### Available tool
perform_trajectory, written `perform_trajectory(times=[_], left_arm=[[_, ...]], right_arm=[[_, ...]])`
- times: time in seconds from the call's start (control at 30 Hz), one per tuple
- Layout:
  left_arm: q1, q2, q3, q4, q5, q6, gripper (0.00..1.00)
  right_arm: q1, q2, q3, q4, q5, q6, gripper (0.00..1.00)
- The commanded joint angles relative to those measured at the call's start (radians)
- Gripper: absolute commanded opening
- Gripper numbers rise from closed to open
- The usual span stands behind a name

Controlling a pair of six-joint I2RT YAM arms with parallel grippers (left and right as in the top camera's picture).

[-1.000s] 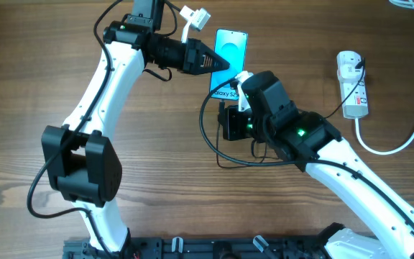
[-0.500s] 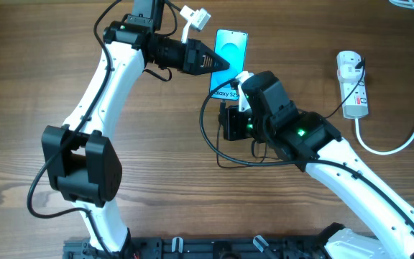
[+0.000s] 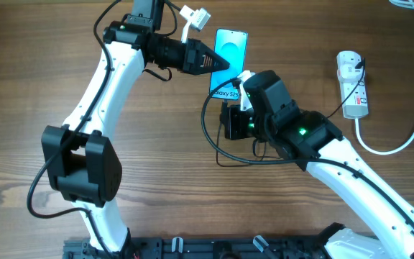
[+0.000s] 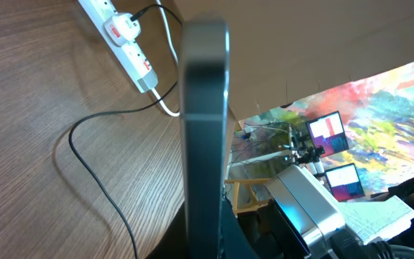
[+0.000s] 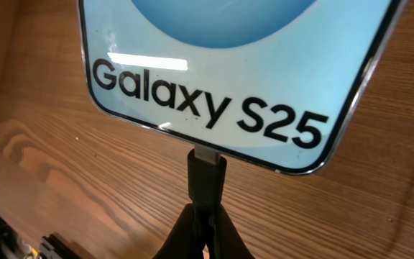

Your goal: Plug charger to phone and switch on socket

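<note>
The phone (image 3: 231, 44), cyan screen with a white text strip at its near end, is held by its side in my left gripper (image 3: 223, 65), which is shut on it. In the left wrist view the phone (image 4: 205, 108) shows edge-on above the table. My right gripper (image 5: 207, 219) is shut on the charger's black connector (image 5: 207, 173), whose tip meets the middle of the phone's (image 5: 214, 86) bottom edge. Overhead, the right gripper (image 3: 237, 88) sits just below the phone, and the thin charger cable (image 3: 218, 155) loops under that arm. The white socket (image 3: 352, 83) lies at the right with a plug in it.
A white mains cord (image 3: 397, 144) curves from the socket toward the table's right edge. The socket (image 4: 124, 39) and a thin black cable (image 4: 99, 176) also show on the wood in the left wrist view. Both white arms cross the table's middle.
The right gripper has stayed at the phone's lower edge with the connector. The left arm and phone have held still.
</note>
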Motion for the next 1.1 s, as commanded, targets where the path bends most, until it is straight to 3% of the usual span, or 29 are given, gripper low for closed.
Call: perform_trajectory(times=[0.0,0.87,1.07], left_arm=[[0.0,-0.018,0.007,-0.001,0.042,0.027,0.04],[0.0,-0.018,0.007,-0.01,0.044,0.027,0.04],[0.0,-0.018,0.007,0.011,-0.053,0.027,0.04]], right_arm=[[-0.014,0.002,0.011,0.01,-0.006,0.0,0.04],[-0.014,0.035,0.011,0.028,-0.031,0.002,0.04],[-0.014,0.035,0.012,0.023,-0.058,0.001,0.04]])
